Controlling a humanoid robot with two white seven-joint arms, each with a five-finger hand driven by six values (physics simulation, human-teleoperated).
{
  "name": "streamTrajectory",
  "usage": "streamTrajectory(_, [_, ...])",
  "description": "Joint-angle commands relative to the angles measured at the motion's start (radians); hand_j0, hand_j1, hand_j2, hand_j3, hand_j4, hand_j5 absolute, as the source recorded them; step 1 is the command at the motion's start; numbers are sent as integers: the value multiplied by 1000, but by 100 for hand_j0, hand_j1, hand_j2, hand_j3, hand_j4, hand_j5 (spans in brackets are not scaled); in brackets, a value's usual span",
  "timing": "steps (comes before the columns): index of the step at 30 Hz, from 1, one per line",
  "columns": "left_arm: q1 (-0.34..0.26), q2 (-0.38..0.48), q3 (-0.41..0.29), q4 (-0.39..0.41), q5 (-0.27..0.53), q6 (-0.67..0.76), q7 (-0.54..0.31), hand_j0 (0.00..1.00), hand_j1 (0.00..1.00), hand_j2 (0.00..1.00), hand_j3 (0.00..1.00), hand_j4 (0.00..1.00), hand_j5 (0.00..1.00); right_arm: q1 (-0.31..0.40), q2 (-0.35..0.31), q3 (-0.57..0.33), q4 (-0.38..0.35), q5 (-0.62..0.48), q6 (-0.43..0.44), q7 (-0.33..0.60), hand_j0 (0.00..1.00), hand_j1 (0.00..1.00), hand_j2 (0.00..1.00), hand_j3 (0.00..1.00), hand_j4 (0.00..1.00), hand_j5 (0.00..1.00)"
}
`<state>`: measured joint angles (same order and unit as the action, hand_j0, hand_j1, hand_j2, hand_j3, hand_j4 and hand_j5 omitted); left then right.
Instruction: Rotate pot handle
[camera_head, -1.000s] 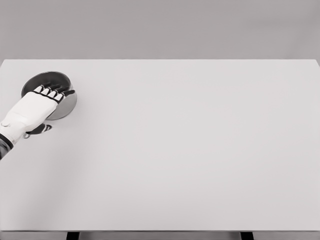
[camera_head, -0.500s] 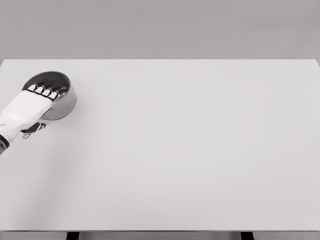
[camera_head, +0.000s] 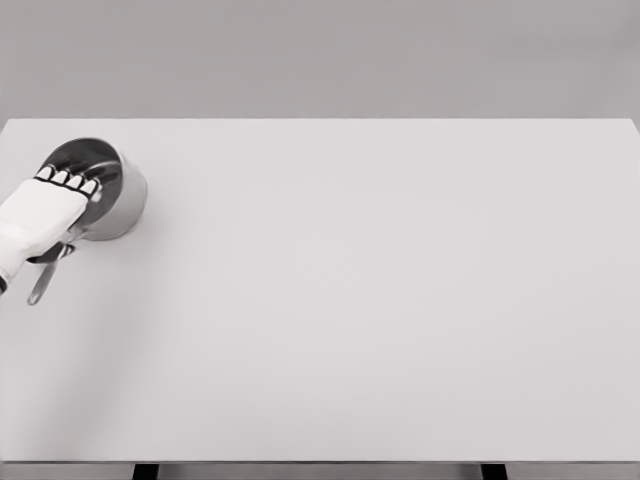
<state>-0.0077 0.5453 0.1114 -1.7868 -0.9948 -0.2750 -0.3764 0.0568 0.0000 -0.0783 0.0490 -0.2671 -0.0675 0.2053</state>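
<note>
A small steel pot (camera_head: 120, 205) stands on the white table (camera_head: 380, 300) near its far left edge, its dark inside facing up. Its thin handle (camera_head: 39, 286) points down and to the left, toward the front. My left hand (camera_head: 60, 215) lies over the near left part of the pot. The fingers (camera_head: 66, 180) curl over the rim and the thumb tucks under by the root of the handle, but the hand is not shut on the handle. The hand hides where the handle joins the pot. The right arm is out of view.
The table's left edge runs close beside the pot and the hand. Two dark table legs (camera_head: 146, 470) show under the front edge.
The left hand has pulled back to the left and the pot has shifted left with it. The handle's tip, hidden under the hand before, now sticks out at the lower left.
</note>
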Motion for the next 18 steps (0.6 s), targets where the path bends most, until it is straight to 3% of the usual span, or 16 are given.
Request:
streamTrajectory(1, [0, 2, 10, 1, -2, 5, 1, 100, 100, 100, 100, 100, 100, 0, 0, 0, 0, 0, 0, 0, 100, 100, 100, 100, 100, 100])
streamTrajectory(18, [3, 5, 39, -2, 1, 2, 2, 100, 100, 100, 100, 100, 100, 0, 0, 0, 0, 0, 0, 0, 100, 100, 100, 100, 100, 100])
